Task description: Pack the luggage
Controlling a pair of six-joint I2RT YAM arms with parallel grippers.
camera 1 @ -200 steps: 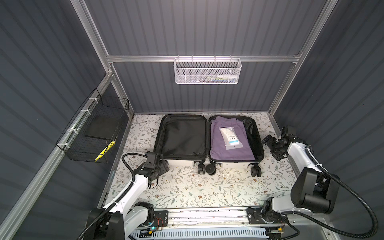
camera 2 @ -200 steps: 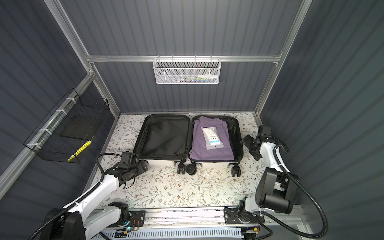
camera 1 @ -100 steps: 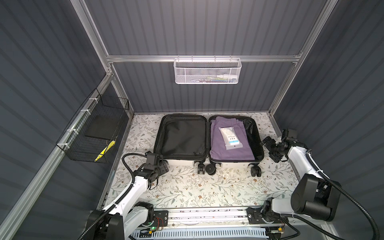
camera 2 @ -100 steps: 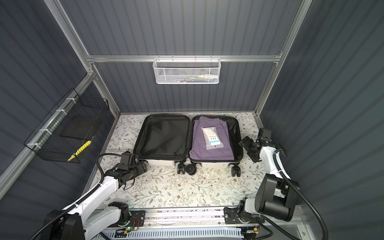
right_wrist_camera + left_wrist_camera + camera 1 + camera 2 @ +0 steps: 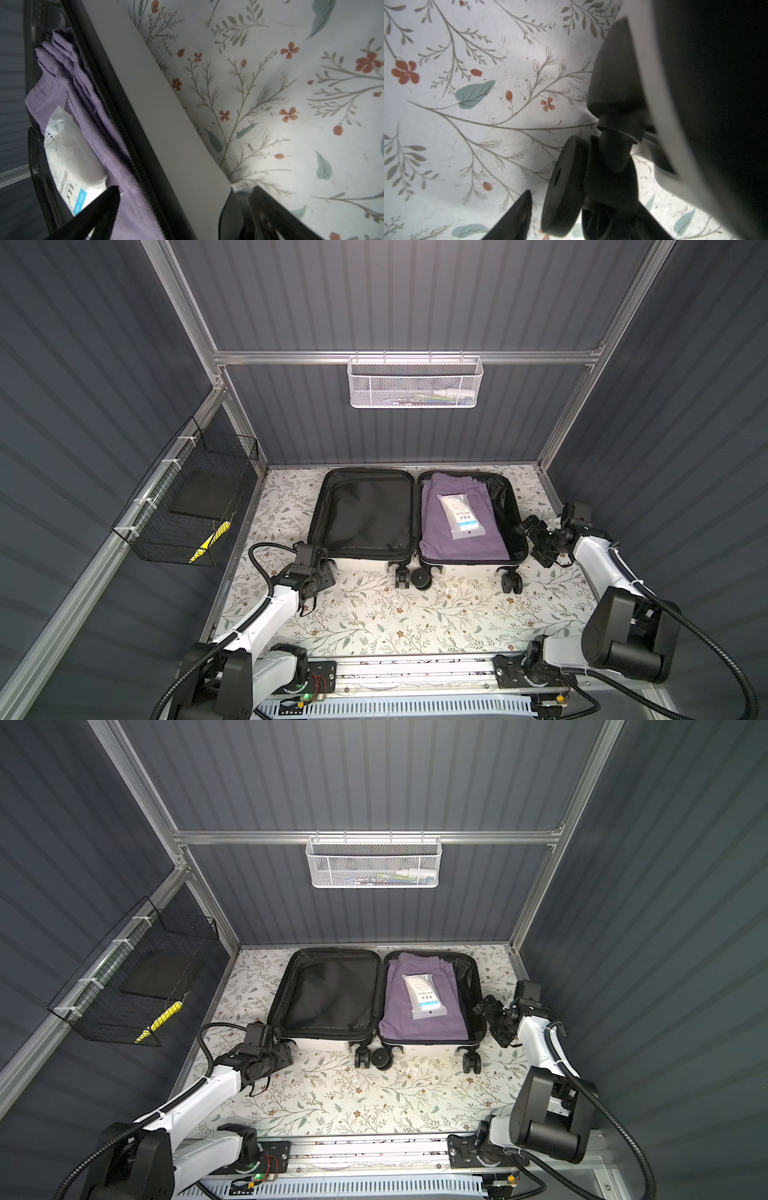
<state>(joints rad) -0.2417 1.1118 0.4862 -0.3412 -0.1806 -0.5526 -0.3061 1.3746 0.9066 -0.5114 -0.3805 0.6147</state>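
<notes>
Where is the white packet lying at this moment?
In both top views, the packet lies on the purple cloth in the right half of the open luggage.

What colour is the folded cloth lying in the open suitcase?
Purple; the folded cloth shows best in a top view.

I'm looking down on 1 floral table cover (image 5: 386,614), pale, with grey twigs, teal leaves and small red flowers. High above the cover's far edge, 1 white mesh basket (image 5: 415,383) is hanging from an aluminium rail (image 5: 282,357). A few small items are lying inside it, too blurred for me to name. Above the cover's left edge, 1 black wire basket (image 5: 183,514) is hanging. It is holding 1 flat black slab (image 5: 203,493) and 1 yellow thing (image 5: 210,541), which is leaning in its near corner.
</notes>
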